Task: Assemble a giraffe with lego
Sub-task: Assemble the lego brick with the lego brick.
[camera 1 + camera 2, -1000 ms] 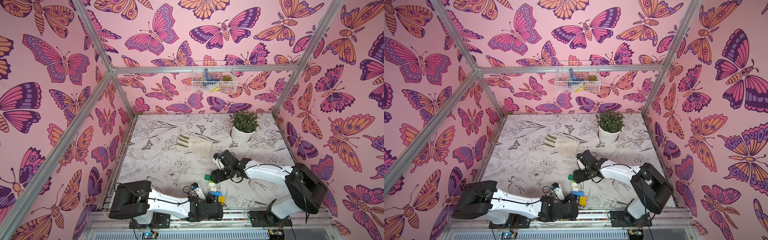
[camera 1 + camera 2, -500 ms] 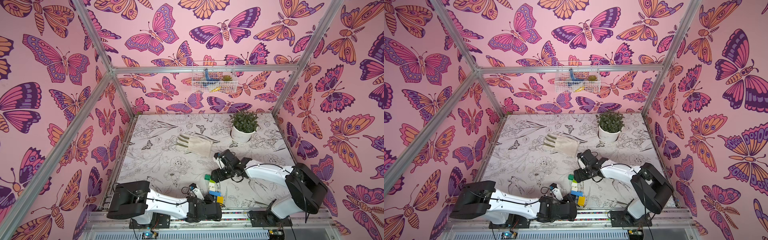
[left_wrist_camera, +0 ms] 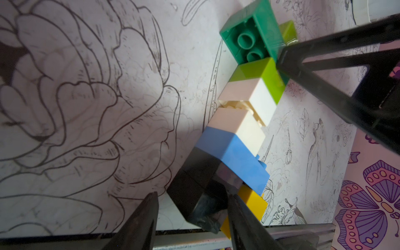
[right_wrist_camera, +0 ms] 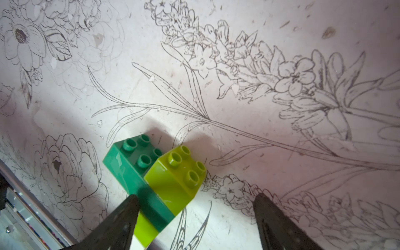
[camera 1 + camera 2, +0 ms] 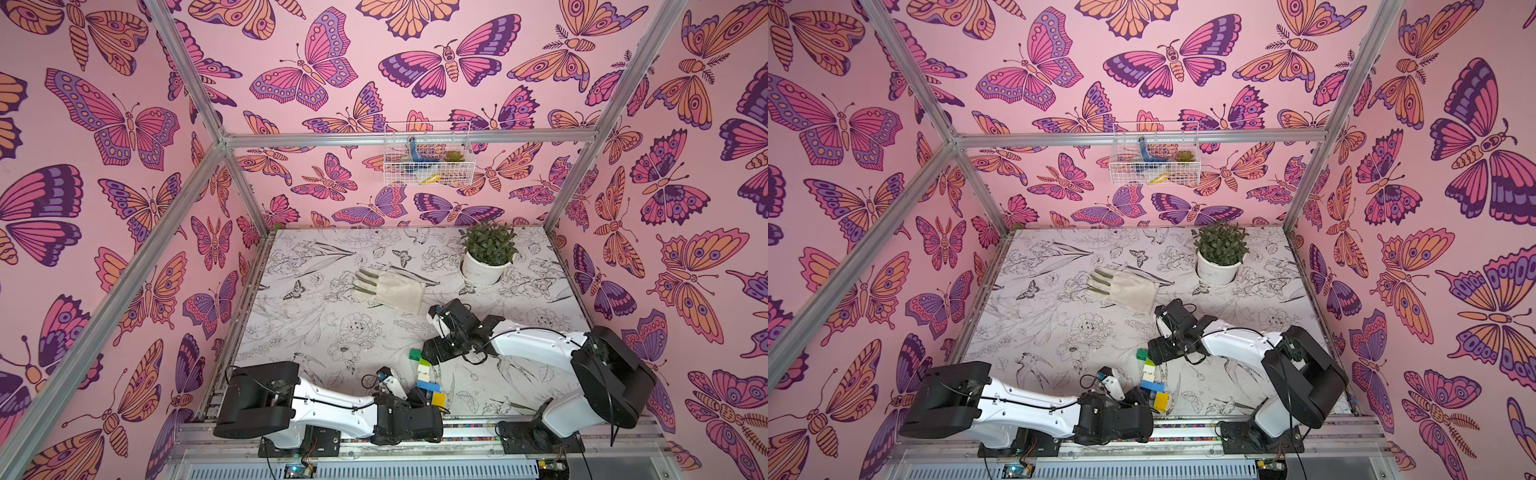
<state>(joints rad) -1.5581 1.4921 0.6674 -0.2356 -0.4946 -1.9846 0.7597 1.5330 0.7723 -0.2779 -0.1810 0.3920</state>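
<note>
Hardly anything has been shifted since a second ago: only a slight shuffle of the left arm (image 5: pixel 332 405) and the giraffe's blue and yellow end can be made out, and the right arm (image 5: pixel 536 345) and the giraffe's head are found where they were. The giraffe is laid flat on the bench (image 5: pixel 324 299) near its front edge, between the two arms. The left jaws are set part-way apart astride the black leg (image 3: pixel 194 179), with a strip of bench showing between one finger (image 3: pixel 140 220) and the brick, so no clamping is seen. The right jaws are spread wide and released; one finger appears to rest against the dark green head (image 4: pixel 129 171), and the other stands well clear of the lime brick (image 4: pixel 179 179) seated on it.

Every part appears to be in place, though not all fully seated: yellow leg (image 3: pixel 253 201), blue body (image 3: pixel 233 155), two white bricks (image 3: pixel 240 127), lime neck brick (image 3: pixel 253 73). The joint between the white bricks is seen gaping and kinked, so the step in hand is judged to be the final seating of the neck. A push along the figure's length would be called for, with the legs braced at one end and the head pressed from the other.

The bricks are of hard, glossy moulded plastic, blocky, with round hollow studs; tubes are shown under the head. The bench is covered by a matt sheet printed with line-drawn flowers.
</note>
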